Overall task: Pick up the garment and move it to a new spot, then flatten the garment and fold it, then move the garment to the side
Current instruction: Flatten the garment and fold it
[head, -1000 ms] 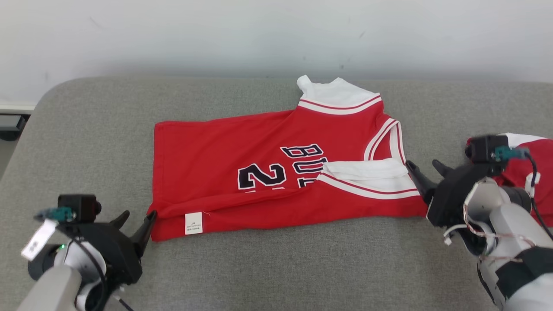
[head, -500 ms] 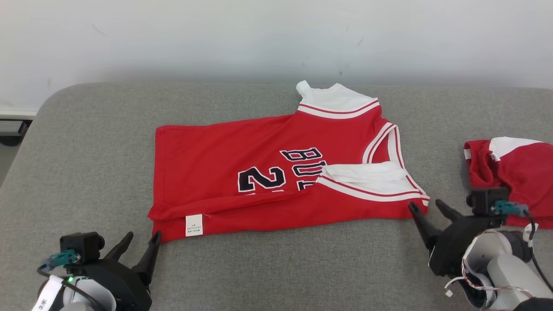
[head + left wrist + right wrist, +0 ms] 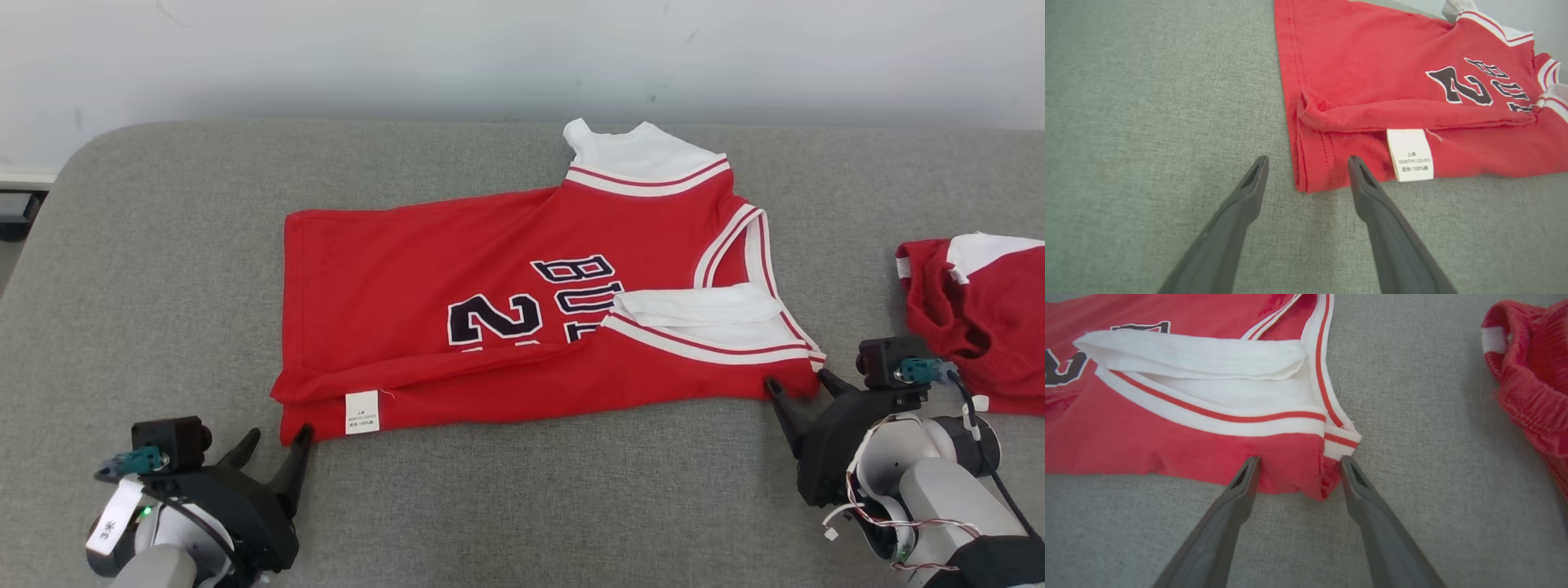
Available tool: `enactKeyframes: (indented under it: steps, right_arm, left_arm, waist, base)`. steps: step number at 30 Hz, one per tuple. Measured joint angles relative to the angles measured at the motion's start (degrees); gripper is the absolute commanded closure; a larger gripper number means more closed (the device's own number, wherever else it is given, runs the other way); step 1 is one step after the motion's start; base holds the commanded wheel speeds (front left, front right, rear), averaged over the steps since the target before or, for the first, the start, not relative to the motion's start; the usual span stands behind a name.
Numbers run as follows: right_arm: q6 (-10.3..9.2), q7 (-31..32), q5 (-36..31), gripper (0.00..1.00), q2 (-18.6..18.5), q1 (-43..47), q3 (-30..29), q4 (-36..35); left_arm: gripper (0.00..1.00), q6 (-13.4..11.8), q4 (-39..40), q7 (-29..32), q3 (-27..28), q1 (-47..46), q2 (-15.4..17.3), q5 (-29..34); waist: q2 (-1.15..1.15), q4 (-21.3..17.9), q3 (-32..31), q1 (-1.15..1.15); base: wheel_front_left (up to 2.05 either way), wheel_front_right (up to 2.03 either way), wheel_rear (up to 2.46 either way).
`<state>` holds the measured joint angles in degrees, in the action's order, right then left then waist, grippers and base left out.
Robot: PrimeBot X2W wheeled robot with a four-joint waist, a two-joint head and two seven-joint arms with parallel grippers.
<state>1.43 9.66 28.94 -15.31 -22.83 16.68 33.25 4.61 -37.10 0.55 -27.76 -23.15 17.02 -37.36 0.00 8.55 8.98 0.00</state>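
Left tool (image 3: 279,431) is released, jaws spread astride the near hem corner of the jersey (image 3: 490,278), which sits at its 12 o'clock. Right tool (image 3: 796,378), likewise wide and holding nothing, brackets the near shoulder corner at its own 12 o'clock. The jersey lies mid-desk, long axis 9 to 3 o'clock, so each arm has its own end. It is a soft red knit with white striped trim, its near edge folded over beside a white care label (image 3: 362,411). The desk (image 3: 163,245) is coarse grey weave. Another red garment (image 3: 980,327) bunches at 3 o'clock.

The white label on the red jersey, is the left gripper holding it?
No, the label lies flat on the jersey beside the open left gripper.
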Motion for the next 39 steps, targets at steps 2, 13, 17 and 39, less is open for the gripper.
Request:
enactKeyframes:
  steps: [2, 13, 17, 39]
  right_arm:
    - [-0.43, 0.0, -0.4, 0.0, 0.4, -0.4, 0.2, 0.3]
    - [-0.43, 0.9, -0.6, 1.0, 1.1, -2.1, 0.9, 2.4]
    - [-0.37, 0.9, -0.6, 1.0, 1.2, -2.3, 0.9, 2.9]
    - [3.21, -2.2, 6.3, 1.0, 0.5, 13.1, -2.9, -2.3]
  left_arm:
    - [0.0, 0.0, -1.3, 0.4, -0.3, -0.6, -0.4, -0.1]
    - [1.0, 1.1, -6.4, 2.5, 0.5, -2.3, -2.1, -3.1]
    - [1.0, 1.5, -7.0, 2.5, 0.5, -2.7, -2.4, -3.1]
    - [1.0, 2.1, -8.4, -0.9, -1.3, 4.3, -0.7, -3.0]
  waist:
    - [0.0, 0.1, 0.4, 0.0]
    - [0.0, 0.0, 1.1, 0.0]
    - [0.0, 0.0, 1.2, 0.0]
    - [0.0, 0.0, -8.0, -0.01]
  base:
    - [0.0, 0.0, 0.0]
    - [0.0, 0.0, 0.0]
    - [0.0, 0.0, 0.0]
    - [0.0, 0.0, 0.0]
